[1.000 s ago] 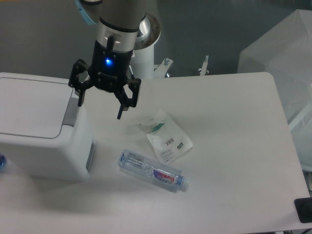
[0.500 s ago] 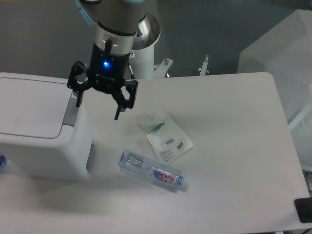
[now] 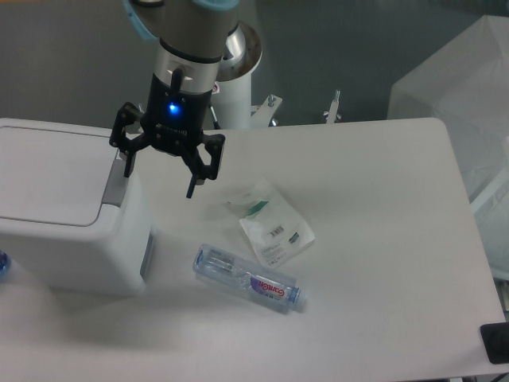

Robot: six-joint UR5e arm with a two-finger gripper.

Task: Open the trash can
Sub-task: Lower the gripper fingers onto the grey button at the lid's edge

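Note:
The trash can (image 3: 64, 215) is a large white boxy bin at the left of the table, with its flat lid down and a grey push-tab (image 3: 117, 185) on its right edge. My gripper (image 3: 159, 181) hangs open just right of the bin's top right corner. Its left finger (image 3: 127, 163) is over the grey tab; I cannot tell whether it touches. Its right finger (image 3: 193, 181) hangs over the table. The gripper holds nothing.
A clear plastic bottle (image 3: 248, 278) lies on its side on the white table (image 3: 382, 239). A clear plastic packet (image 3: 270, 223) lies just behind it. A white draped object (image 3: 461, 87) stands at the far right.
My gripper has moved slightly down and stays open. The lid, bottle and packet have not moved.

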